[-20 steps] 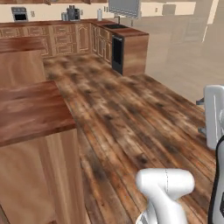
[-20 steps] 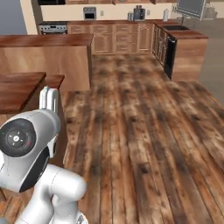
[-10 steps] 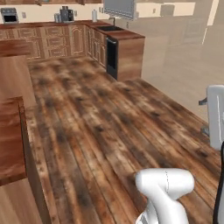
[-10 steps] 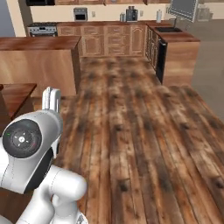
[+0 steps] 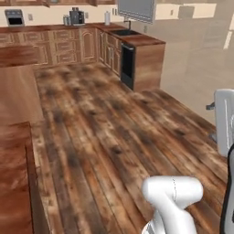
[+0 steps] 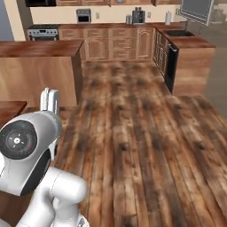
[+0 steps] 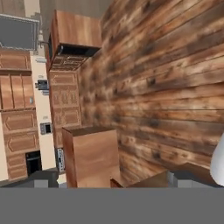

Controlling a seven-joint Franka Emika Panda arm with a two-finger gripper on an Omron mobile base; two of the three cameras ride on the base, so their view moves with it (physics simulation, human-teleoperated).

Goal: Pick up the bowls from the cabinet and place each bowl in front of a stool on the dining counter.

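In the hand view my gripper [image 7: 114,178] is open, its two dark fingertips [image 7: 41,177] far apart with nothing between them, looking across the plank floor. That view is rolled sideways. Brown wall cupboards with raised-panel doors [image 7: 15,92] run down its left edge, all shut but one, and the open one looks to be the cabinet. A bowl shows in the open cupboard; the stool is out of view. The dining counter's dark reddish top [image 5: 13,183] lies at the lower left of the left base view, and its corner [image 6: 8,108] sits at the far left of the right base view.
A wood-fronted island [image 6: 40,66] stands left of the open plank floor [image 6: 146,133]. Base units with drawers [image 5: 64,45] line the back wall, and a dark dishwasher [image 5: 128,66] sits in the peninsula on the right. My white arm [image 5: 173,201] rises at the bottom.
The whole picture has shifted, so the base has moved: the dining counter slid to the left edge and the back units came nearer. The gripper has stayed open.
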